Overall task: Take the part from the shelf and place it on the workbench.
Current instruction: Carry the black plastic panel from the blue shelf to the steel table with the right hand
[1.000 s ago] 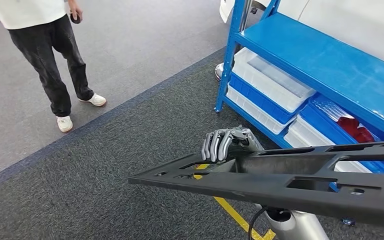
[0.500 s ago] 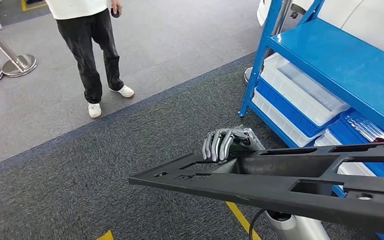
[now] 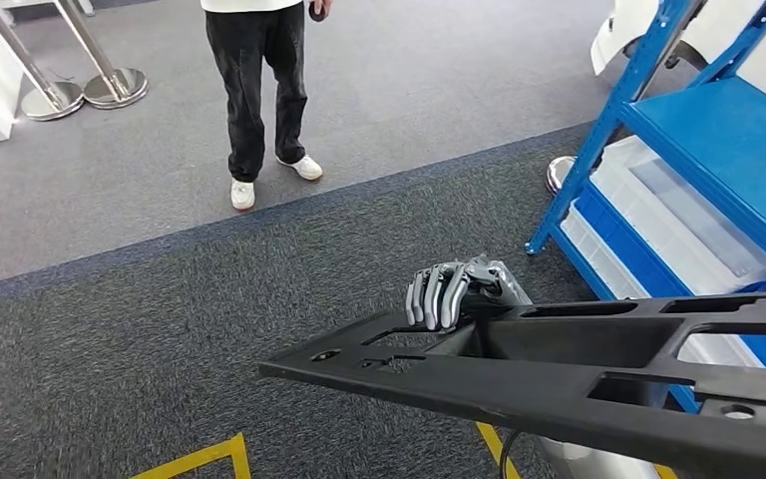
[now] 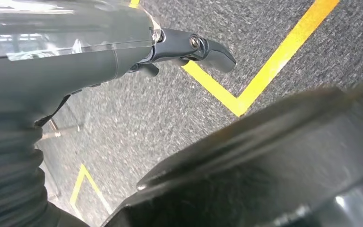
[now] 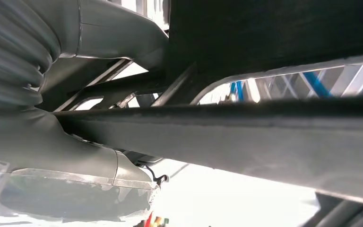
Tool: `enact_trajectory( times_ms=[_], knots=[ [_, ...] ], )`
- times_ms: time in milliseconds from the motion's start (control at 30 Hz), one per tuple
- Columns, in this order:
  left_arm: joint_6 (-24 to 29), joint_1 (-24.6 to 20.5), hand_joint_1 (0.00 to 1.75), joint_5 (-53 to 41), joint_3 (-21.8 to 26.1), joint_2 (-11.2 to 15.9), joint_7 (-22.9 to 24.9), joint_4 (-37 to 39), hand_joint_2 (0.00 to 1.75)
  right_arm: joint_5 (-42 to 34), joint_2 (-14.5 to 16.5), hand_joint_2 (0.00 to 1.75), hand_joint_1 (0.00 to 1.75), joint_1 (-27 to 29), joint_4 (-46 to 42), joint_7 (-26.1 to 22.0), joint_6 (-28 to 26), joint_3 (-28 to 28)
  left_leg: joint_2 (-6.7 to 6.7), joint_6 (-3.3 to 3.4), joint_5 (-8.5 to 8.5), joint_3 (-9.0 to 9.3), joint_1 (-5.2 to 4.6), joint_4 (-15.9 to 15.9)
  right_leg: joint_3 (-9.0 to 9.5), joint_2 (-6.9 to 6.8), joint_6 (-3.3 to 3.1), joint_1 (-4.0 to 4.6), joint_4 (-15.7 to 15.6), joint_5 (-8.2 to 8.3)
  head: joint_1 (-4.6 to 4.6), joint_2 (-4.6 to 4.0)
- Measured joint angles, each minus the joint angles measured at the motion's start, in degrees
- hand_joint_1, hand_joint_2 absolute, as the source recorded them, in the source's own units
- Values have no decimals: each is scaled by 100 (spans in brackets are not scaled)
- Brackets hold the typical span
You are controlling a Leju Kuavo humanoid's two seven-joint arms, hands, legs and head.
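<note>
At ten to eleven o'clock in the head view, two stanchion bases (image 3: 80,88) are seen on the grey floor, and at eleven o'clock a person (image 3: 259,90) stands in dark trousers and white shoes. Yellow floor tape (image 3: 199,457) is seen at seven o'clock. Near centre, a hand (image 3: 454,289) is curled over the far edge of the part (image 3: 559,384), a long black frame with cut-outs, which is held low across the view from six to four o'clock, off the blue shelf (image 3: 728,150) at two o'clock. Which hand this is cannot be told. In the left wrist view the left hand (image 4: 52,71) lies just beside the part (image 4: 264,161), but its grip cannot be judged; in the right wrist view the right hand (image 5: 52,61) is wrapped against the part's bars (image 5: 246,127). The long overhanging end could be swung into the person or the shelf post if the body is turned carelessly.
</note>
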Motion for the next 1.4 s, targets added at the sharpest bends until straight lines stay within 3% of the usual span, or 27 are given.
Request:
enact_trajectory(
  times_ms=[67, 133, 167, 233, 300, 367, 433, 467, 500, 567, 633, 667, 733, 767, 833, 900, 933, 967, 1000, 1033, 1100, 1167, 1233, 1267, 1300, 1333, 1400],
  knots=[
    [1, -17, 0, 1, 0, -3, -1, 0, 175, 0, -1, 175, 131, -8, -1, -1, 11, -1, -157, -28, -16, -4, -3, 41, 334, 208, -14, -27, -786, 420, 1, 0],
    [4, -31, 0, 2, 0, -5, -2, -1, 175, 0, -2, 175, 131, -13, -2, -3, 13, -3, -288, -80, -21, -40, -1, 77, 528, 406, -26, -40, -1268, 586, 1, 0],
    [7, -34, 0, 3, 0, -5, -4, -1, 175, 0, -4, 175, 131, -16, -2, -3, 14, -4, -346, -113, -14, -63, 6, 78, 538, 428, -38, -34, -1311, 570, 1, 0],
    [13, -38, 0, 8, 0, 1, -8, -3, 175, 0, -4, 175, 131, -37, -2, -5, 19, -3, -419, -179, -3, -96, 16, 69, 560, 290, -93, -41, -1355, 597, 0, 0],
    [13, -28, 0, 10, 0, 4, -7, -4, 175, -3, -3, 175, 131, -67, -2, -4, 24, -2, -191, -232, -138, -199, -3, 279, 608, 143, -163, -61, -1415, 614, -1, 0],
    [13, -16, 0, 11, 0, 4, -4, -4, 175, -11, -3, 175, 131, -83, -1, -1, 27, -2, 148, -269, -482, -508, -4, 933, 636, -9, -210, -41, -1440, 606, -1, 0],
    [14, -19, 0, 14, 0, 7, -8, -4, 175, -15, -2, 175, 131, -85, 3, 2, 27, -1, 258, -303, -737, -852, 6, 1621, 645, -181, -224, -21, -1439, 589, 0, 0],
    [14, -20, 0, 16, 0, 7, -9, -4, 175, -15, -2, 175, 131, -86, 4, 3, 27, 0, 276, -313, -718, -896, 7, 1713, 653, -267, -222, -17, -1438, 577, 0, 0],
    [14, -17, 0, 19, 0, 8, -9, -4, 175, -15, -2, 175, 131, -89, 5, 3, 27, 0, 296, -318, -593, -814, 7, 1567, 668, -345, -215, -15, -1438, 563, 0, 0],
    [13, 13, 0, 22, 0, 10, 1, -4, 175, -16, -2, 175, 131, -105, 5, 3, 29, 0, 487, -309, -233, -389, 0, 788, 718, -471, -184, -4, -1437, 525, 0, 0],
    [11, 52, 0, 23, 0, 9, 8, -4, 175, -17, -3, 175, 131, -128, 5, 5, 34, 0, 696, -229, -69, -73, -29, 186, 747, -567, -134, 34, -1425, 485, 1, 0],
    [11, 63, 0, 24, 0, 7, 8, -4, 175, -17, -2, 175, 131, -136, 5, 9, 38, 1, 728, -178, -74, -32, -47, 82, 753, -617, -107, 51, -1424, 472, 1, 0],
    [11, 61, 0, 30, 0, 3, 5, -5, 175, -17, -2, 175, 131, -149, 5, 19, 52, 2, 591, -78, -64, -50, -53, 51, 763, -725, -49, 59, -1426, 451, 1, 0],
    [11, 57, 0, 34, 0, 0, 3, -5, 175, -17, -2, 175, 131, -157, 5, 25, 61, 3, 524, -42, -50, -47, -48, 29, 762, -685, -18, 45, -1392, 415, 1, 0],
    [12, 43, 0, 42, 0, -5, 1, -7, 175, -17, -3, 175, 131, -170, 5, 33, 75, 3, 402, 21, -17, -28, -24, -13, 601, -390, 26, 17, -1007, 172, 2, 0],
    [14, 31, 0, 44, 0, -6, 0, -7, 175, -17, -3, 175, 131, -165, 14, 40, 86, 2, 272, 47, -11, -31, -22, -11, 205, -92, 39, 3, -218, -189, 2, 0],
    [15, 27, 0, 44, 0, -6, -1, -7, 175, -17, -3, 175, 131, -159, 22, 42, 90, 2, 196, 50, -11, -33, -24, -4, 15, -44, 40, 3, 117, -284, 2, 0],
    [16, 20, 0, 44, 0, -7, -3, -7, 175, -17, -3, 175, 131, -155, 32, 44, 93, 2, 117, 50, -12, -34, -26, 5, -93, -24, 36, 3, 271, -267, 2, 0],
    [17, 13, 0, 44, 0, -7, -4, -7, 175, -15, -4, 175, 131, -155, 40, 44, 94, 2, 33, 47, -14, -31, -28, 18, -85, -7, 24, 3, 177, -125, 2, 0],
    [18, 5, 0, 44, 0, -10, -6, -7, 175, -14, -4, 175, 131, -158, 45, 44, 95, 2, -51, 42, -17, -25, -28, 31, 29, 35, 4, 2, -132, 104, 2, 0],
    [23, -10, 0, 44, 0, -20, -8, -7, 175, -9, -5, 175, 131, -162, 46, 44, 95, 2, -204, 19, -25, -29, -27, 58, 359, 288, -36, -8, -948, 509, 2, 0],
    [28, -20, 0, 44, 0, -27, -9, -9, 175, -8, -5, 175, 131, -166, 46, 45, 95, 3, -330, -31, -21, -60, -14, 67, 514, 448, -55, -7, -1334, 627, 2, 0],
    [31, -24, 0, 44, 0, -26, -10, -11, 175, -7, -3, 175, 131, -173, 46, 47, 95, 3, -454, -104, -5, -83, -6, 47, 537, 338, -89, -7, -1379, 633, 2, 0],
    [32, -25, 0, 44, 0, -23, -10, -12, 175, -6, -2, 175, 131, -181, 46, 49, 95, 3, -436, -134, -19, -91, -14, 61, 564, 265, -119, -16, -1417, 646, 2, 0],
    [33, -20, 0, 43, 0, -20, -8, -13, 175, -4, 2, 175, 131, -187, 46, 50, 93, 4, -337, -163, -81, -129, -26, 145, 594, 188, -153, -27, -1461, 659, 1, 0],
    [35, -15, 0, 42, 0, -16, -5, -13, 175, -2, 6, 175, 131, -193, 45, 50, 90, 4, -176, -189, -212, -224, -34, 352, 624, 107, -183, -37, -1503, 670, -1, 0],
    [36, -5, 0, 41, 0, -11, -3, -14, 175, 16, 11, 175, 131, -189, 45, 49, 74, 4, 157, -238, -597, -566, -22, 1072, 648, -49, -218, -16, -1526, 664, -1, 0]
  ],
)
